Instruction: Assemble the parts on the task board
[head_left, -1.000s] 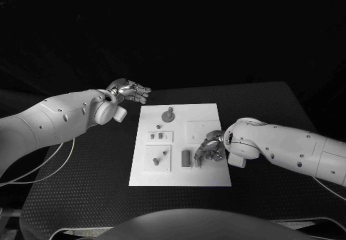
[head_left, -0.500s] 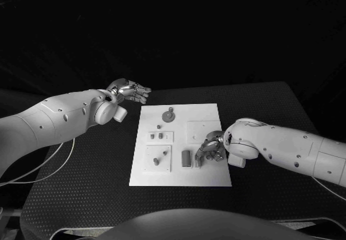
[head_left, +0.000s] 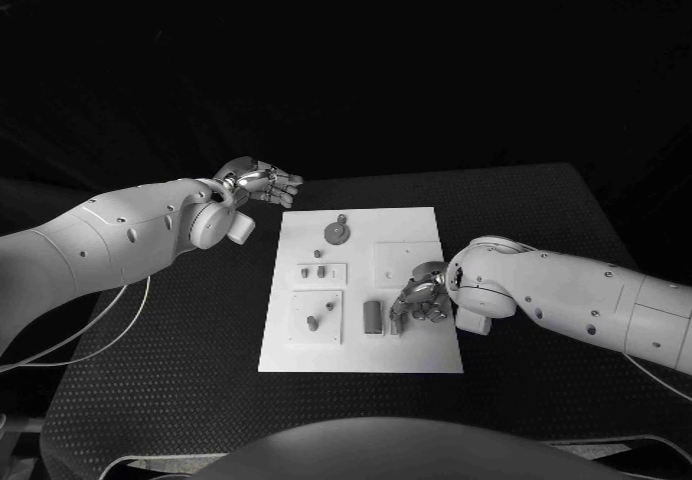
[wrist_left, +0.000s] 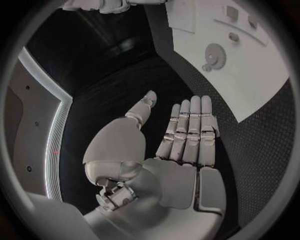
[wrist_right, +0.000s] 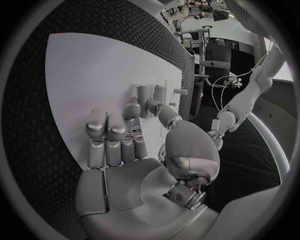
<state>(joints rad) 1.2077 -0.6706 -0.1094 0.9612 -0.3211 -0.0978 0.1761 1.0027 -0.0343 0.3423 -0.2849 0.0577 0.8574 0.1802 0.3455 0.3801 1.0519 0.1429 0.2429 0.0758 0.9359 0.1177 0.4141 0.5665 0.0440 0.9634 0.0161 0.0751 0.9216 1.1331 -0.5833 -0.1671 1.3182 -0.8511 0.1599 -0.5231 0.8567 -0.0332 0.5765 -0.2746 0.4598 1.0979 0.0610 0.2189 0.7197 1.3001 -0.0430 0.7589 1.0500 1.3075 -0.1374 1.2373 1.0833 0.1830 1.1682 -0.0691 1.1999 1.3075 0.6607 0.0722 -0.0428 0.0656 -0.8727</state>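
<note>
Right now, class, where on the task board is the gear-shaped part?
In the head view the gear-shaped part lies at the far end of the task board, towards its left side, near the left hand, which hovers just off the board's far left corner.

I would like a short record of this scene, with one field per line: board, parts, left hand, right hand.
board: white task board lying flat on the black table
parts: a gear at the board's far end; small pieces nearer the middle
left hand: left hand off the board's far left corner, fingers straight, holding nothing
right hand: right hand over the board's right side, among parts; grasp unclear
</note>
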